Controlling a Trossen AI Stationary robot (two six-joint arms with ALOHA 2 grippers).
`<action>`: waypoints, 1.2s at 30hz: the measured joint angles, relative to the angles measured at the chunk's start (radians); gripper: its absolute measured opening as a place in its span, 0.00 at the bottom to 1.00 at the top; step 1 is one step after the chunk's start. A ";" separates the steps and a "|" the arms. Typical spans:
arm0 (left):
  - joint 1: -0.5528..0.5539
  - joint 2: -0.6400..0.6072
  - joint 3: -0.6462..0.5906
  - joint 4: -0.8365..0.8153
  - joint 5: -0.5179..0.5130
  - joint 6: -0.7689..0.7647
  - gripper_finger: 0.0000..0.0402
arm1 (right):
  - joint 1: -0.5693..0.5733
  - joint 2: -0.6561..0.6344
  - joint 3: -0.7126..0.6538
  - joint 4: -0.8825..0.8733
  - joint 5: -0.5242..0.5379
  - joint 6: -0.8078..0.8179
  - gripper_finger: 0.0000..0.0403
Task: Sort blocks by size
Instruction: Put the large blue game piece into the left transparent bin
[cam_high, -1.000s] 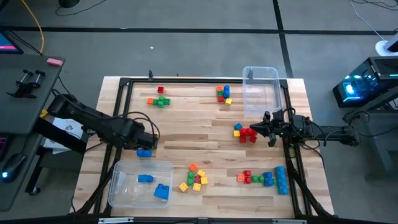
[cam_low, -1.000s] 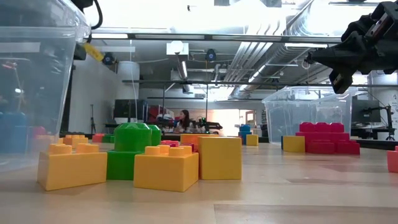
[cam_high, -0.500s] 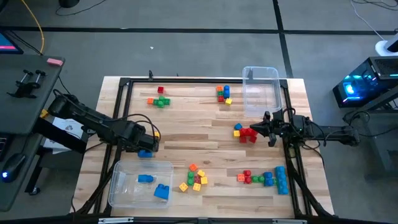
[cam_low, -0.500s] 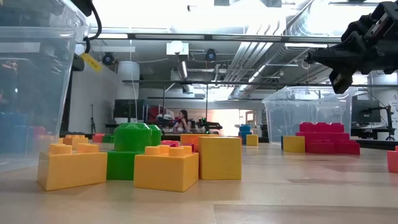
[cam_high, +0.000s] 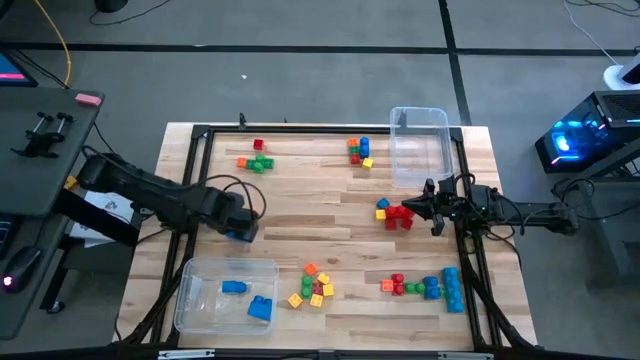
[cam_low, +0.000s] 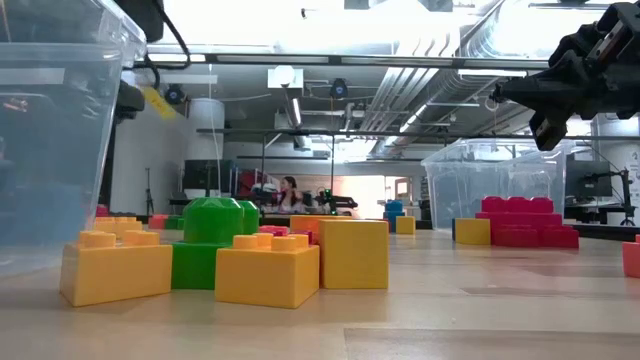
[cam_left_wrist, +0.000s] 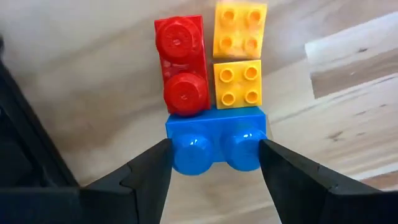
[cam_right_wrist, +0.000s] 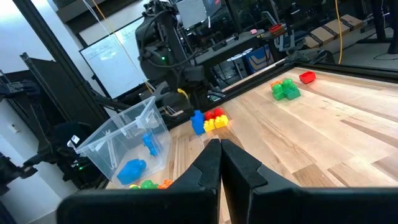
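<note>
A blue two-stud brick (cam_left_wrist: 214, 134) sits between the fingers of my left gripper (cam_left_wrist: 214, 152), which points down over the table's left half (cam_high: 238, 226). Just beyond it on the wood lie a red brick (cam_left_wrist: 181, 65) and two small yellow blocks (cam_left_wrist: 237, 59); the right wrist view shows that same group (cam_right_wrist: 214, 118) on the table, and the high view hides it under the arm. My right gripper (cam_high: 432, 206) hovers shut and level at the right edge, holding nothing. My left gripper pinches the blue brick by its two short ends (cam_left_wrist: 174, 152) between its two fingers (cam_left_wrist: 146, 177), coming from above with the fingers pointing down. The brick is level, studs up, its far long side against the red and yellow blocks. Whether it rests on the table does not show.
A clear bin (cam_high: 190, 300) at the near left holds two blue blocks. Another clear bin (cam_high: 418, 120) stands at the far right. Block clusters lie at the far left (cam_high: 258, 160), far middle (cam_high: 360, 150), beside my right gripper (cam_high: 397, 214), near middle (cam_high: 312, 285) and near right (cam_high: 430, 287).
My left gripper has shifted a little toward the table's right and far edges, sunk slightly and rolled about its downward axis. The blue brick has gone and turned with it, away from the near-left bin.
</note>
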 joint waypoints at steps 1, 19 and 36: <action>0.014 0.000 0.000 0.000 -0.009 0.052 0.57 | 0.000 0.000 0.000 0.000 0.000 0.000 0.01; 0.147 -0.034 0.186 -0.203 0.100 1.246 0.57 | 0.000 0.000 0.000 0.000 0.000 0.000 0.01; 0.147 -0.031 0.036 -0.012 0.150 1.769 0.57 | 0.000 0.000 0.000 0.000 0.000 0.000 0.01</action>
